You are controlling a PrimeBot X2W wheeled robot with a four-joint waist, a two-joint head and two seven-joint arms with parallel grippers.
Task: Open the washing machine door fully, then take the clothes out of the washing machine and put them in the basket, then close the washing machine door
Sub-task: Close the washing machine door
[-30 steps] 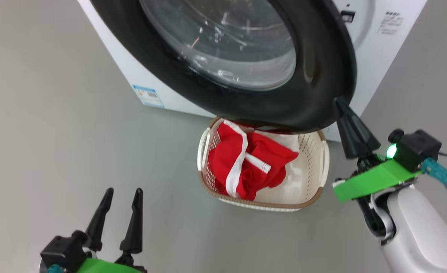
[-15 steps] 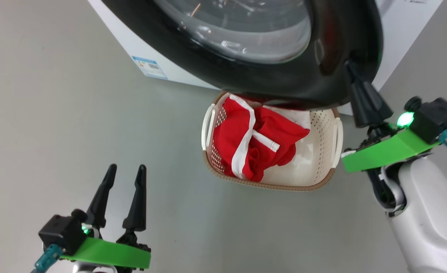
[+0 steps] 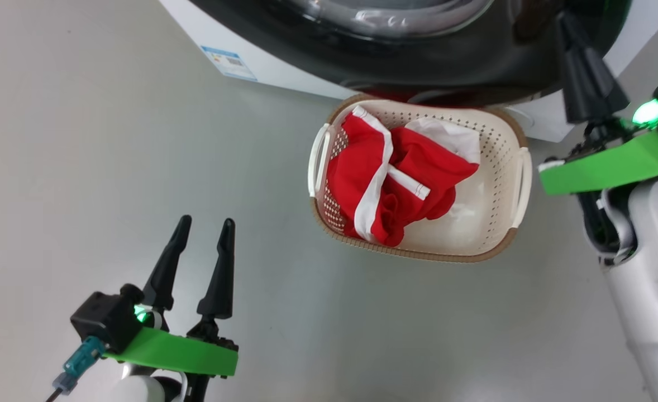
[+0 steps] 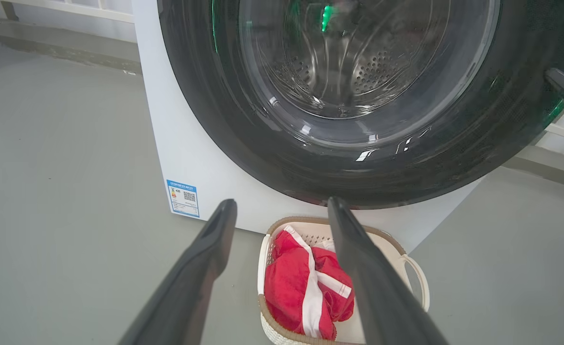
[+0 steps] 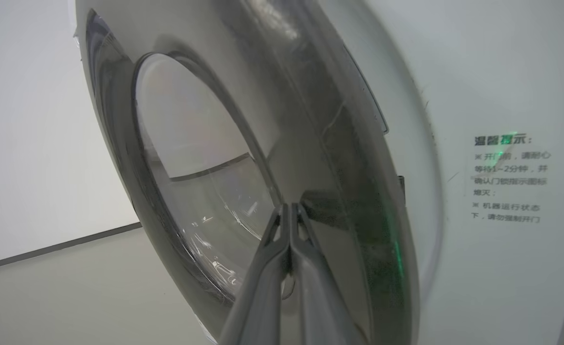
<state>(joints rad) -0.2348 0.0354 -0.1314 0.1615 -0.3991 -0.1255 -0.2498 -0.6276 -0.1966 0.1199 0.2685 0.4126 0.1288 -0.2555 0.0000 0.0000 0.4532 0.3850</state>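
The washing machine door point(image 3: 446, 61), black-rimmed with a glass bowl, lies close against the white washing machine point(image 3: 284, 72). I cannot tell if it is latched. My right gripper point(image 3: 566, 22) is shut and empty, its tips pressed on the door's right rim point(image 5: 339, 143); in the right wrist view the right gripper point(image 5: 289, 207) touches that rim beside the glass. The cream basket point(image 3: 418, 254) stands on the floor just below the door, with the red and white clothes point(image 3: 385, 184) heaped in its left half. My left gripper point(image 3: 206, 222) hangs open and empty, left of the basket.
Grey floor stretches around the machine and basket. A blue sticker point(image 4: 183, 198) marks the machine's lower left corner. The left wrist view looks past the left gripper point(image 4: 282, 203) at the door point(image 4: 243, 120), basket point(image 4: 413, 268) and clothes point(image 4: 296, 287).
The head camera has shifted. The door has swung nearer the machine's front, with the shut right gripper staying on its rim. The left gripper stays open.
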